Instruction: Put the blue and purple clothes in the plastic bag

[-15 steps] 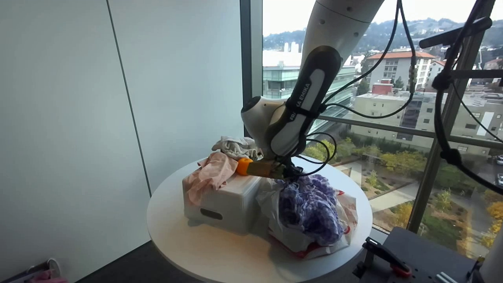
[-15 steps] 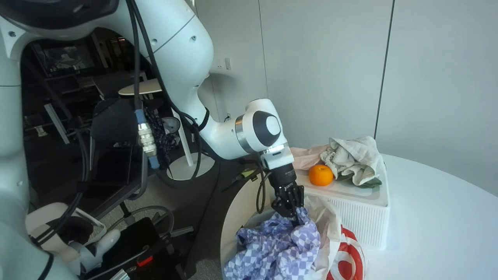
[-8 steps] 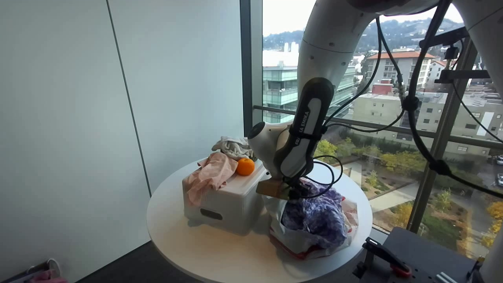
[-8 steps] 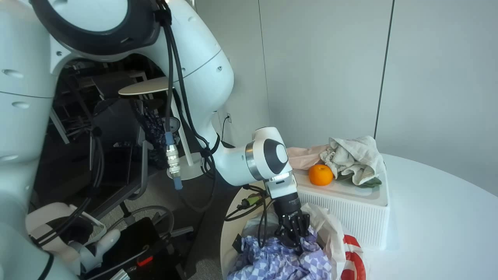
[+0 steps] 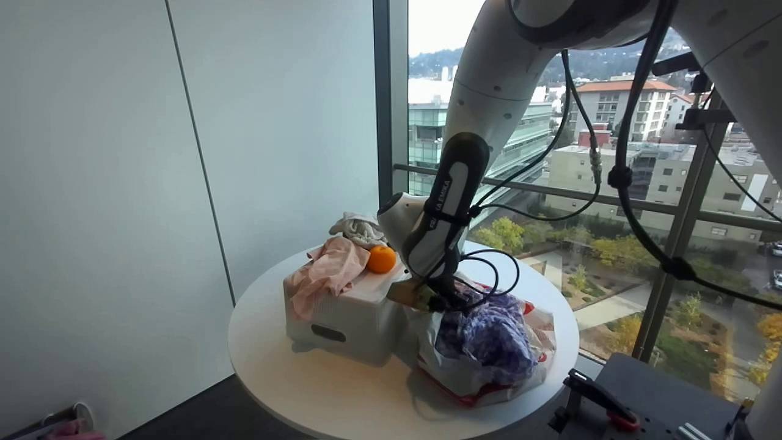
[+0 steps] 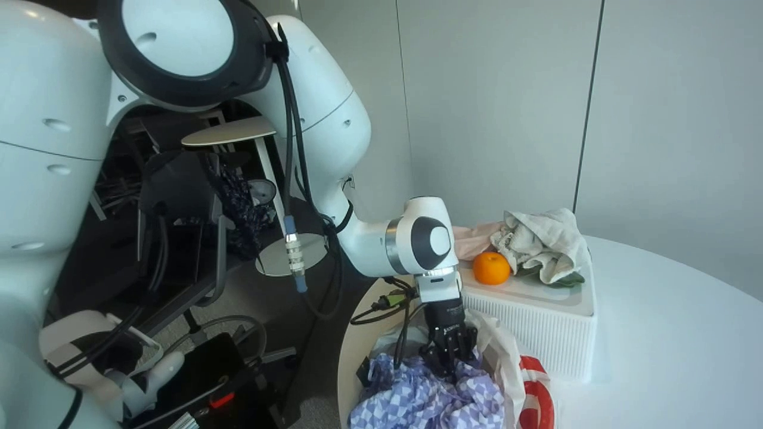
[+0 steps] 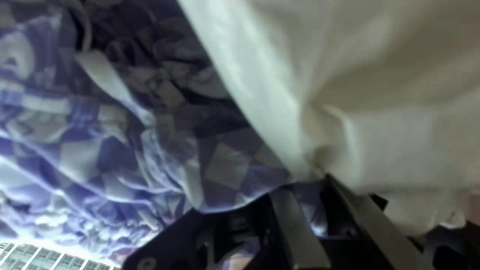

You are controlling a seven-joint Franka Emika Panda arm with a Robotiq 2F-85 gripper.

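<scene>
- Our end effector (image 7: 308, 189) reaches down into the far side of the heap; in the wrist view its fingers (image 7: 299, 232) stand close together with purple fabric showing between them, but the tips are buried, so we cannot tell whether they pinch it
- Around the tips lies the purple garment (image 6: 411, 399), checked in lavender and white, heaped in the mouth of the plastic bag (image 6: 506, 359); in both exterior views it bulges up between the bag's walls
- We judge it light, limp and hard to harm: thin woven cloth by the look of it, which should squash down easily, though loose folds may trail after the fingers
- If a grip is called for, we would take a thick bunch from the top middle, well apart from the plastic
- We think pressing the heap deeper, then backing off gently so nothing comes along, would finish this piece
- We can make out no separate dark blue garment; it may lie beneath the purple one
- The bag is thin and crinkled, probably slippery and easy to tear; in the wrist view its edge runs right up to the fingers, so a grip here could catch plastic along with cloth
- Left of the bag in an exterior view, on the same table (image 5: 317, 391), stands the white box (image 5: 366, 340) bearing an orange fruit (image 5: 381, 260), a pink cloth (image 5: 330, 272) and a grey-white cloth (image 5: 357, 229); none of these is ours to move
</scene>
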